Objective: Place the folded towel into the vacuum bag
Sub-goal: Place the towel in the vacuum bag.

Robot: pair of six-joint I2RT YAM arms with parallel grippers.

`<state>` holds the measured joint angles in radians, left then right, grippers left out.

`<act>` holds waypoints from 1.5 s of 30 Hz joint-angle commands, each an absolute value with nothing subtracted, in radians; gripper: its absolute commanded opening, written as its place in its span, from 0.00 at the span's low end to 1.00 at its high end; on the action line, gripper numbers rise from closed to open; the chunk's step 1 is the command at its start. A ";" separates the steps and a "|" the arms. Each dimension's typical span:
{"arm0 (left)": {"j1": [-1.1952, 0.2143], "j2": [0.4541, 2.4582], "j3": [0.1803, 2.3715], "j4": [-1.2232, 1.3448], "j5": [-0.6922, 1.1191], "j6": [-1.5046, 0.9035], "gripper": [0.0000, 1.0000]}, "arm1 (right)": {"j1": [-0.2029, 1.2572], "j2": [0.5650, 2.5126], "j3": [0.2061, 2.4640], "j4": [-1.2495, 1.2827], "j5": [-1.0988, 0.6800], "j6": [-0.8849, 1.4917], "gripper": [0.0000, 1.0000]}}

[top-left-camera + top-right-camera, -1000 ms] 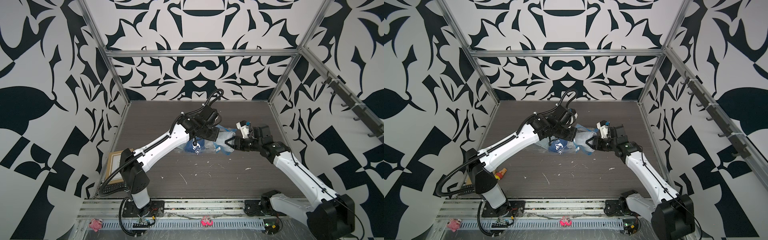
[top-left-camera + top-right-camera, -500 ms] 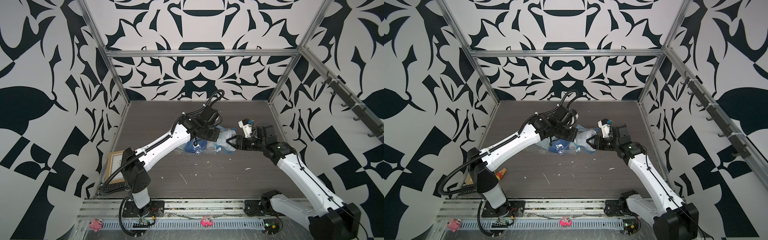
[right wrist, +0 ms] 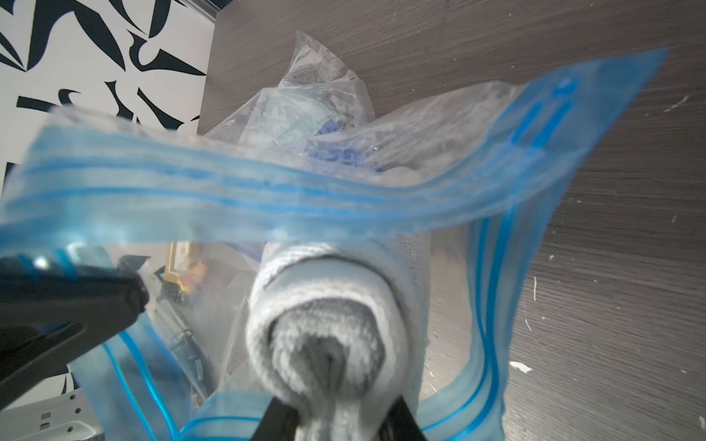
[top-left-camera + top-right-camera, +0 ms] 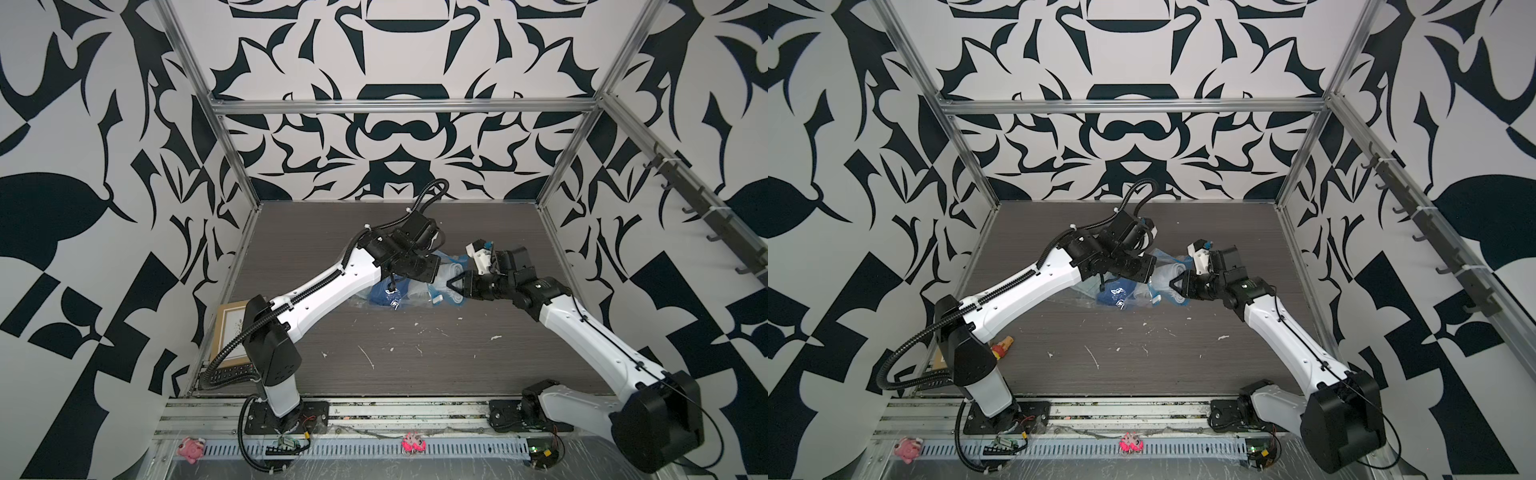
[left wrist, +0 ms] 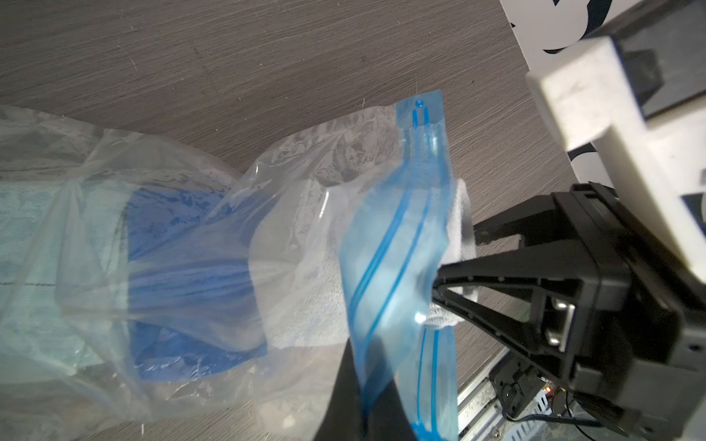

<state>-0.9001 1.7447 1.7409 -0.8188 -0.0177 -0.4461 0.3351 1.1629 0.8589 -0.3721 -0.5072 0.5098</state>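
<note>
The vacuum bag (image 4: 409, 291) (image 4: 1133, 293) lies crumpled mid-table, clear with a blue zip strip (image 5: 401, 244) (image 3: 267, 191). My left gripper (image 4: 432, 270) (image 5: 351, 401) is shut on the strip's upper lip and holds the mouth lifted. The folded towel (image 5: 313, 290) (image 3: 328, 317), a white-grey roll, lies partly inside the mouth. My right gripper (image 4: 451, 284) (image 4: 1173, 282) (image 3: 332, 420) is shut on its outer end. In the left wrist view the right gripper (image 5: 456, 252) is at the mouth. A blue patch (image 5: 183, 244) shows through the plastic deeper in.
A framed picture (image 4: 230, 332) and a black remote (image 4: 232, 372) lie at the table's left edge, a small toy (image 4: 1003, 347) beside them. White scraps (image 4: 415, 332) dot the dark wood table (image 4: 415, 374) in front of the bag. Patterned walls enclose three sides.
My right gripper has pushed leftward with the towel, deeper into the bag's mouth, and its jaws have narrowed. The left arm has barely moved and keeps the lip raised.
</note>
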 commanded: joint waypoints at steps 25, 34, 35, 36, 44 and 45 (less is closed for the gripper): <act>-0.932 1.704 1.775 -0.805 -0.018 -0.483 0.00 | 0.389 0.921 0.753 0.000 -0.192 1.047 0.00; -0.954 1.703 1.790 -0.816 -0.013 -0.511 0.00 | 0.469 1.003 0.715 0.165 -0.091 1.068 0.00; -0.954 1.702 1.789 -0.816 -0.012 -0.512 0.00 | 0.473 1.013 0.711 0.187 -0.094 1.073 0.00; -0.955 1.700 1.788 -0.816 -0.013 -0.512 0.00 | 0.479 1.025 0.704 0.218 -0.105 1.083 0.00; -0.953 1.698 1.798 -0.820 -0.023 -0.498 0.00 | 0.502 1.101 0.612 0.473 -0.215 1.150 0.00; -0.953 1.699 1.807 -0.822 -0.023 -0.493 0.00 | 0.503 1.112 0.598 0.508 -0.238 1.156 0.00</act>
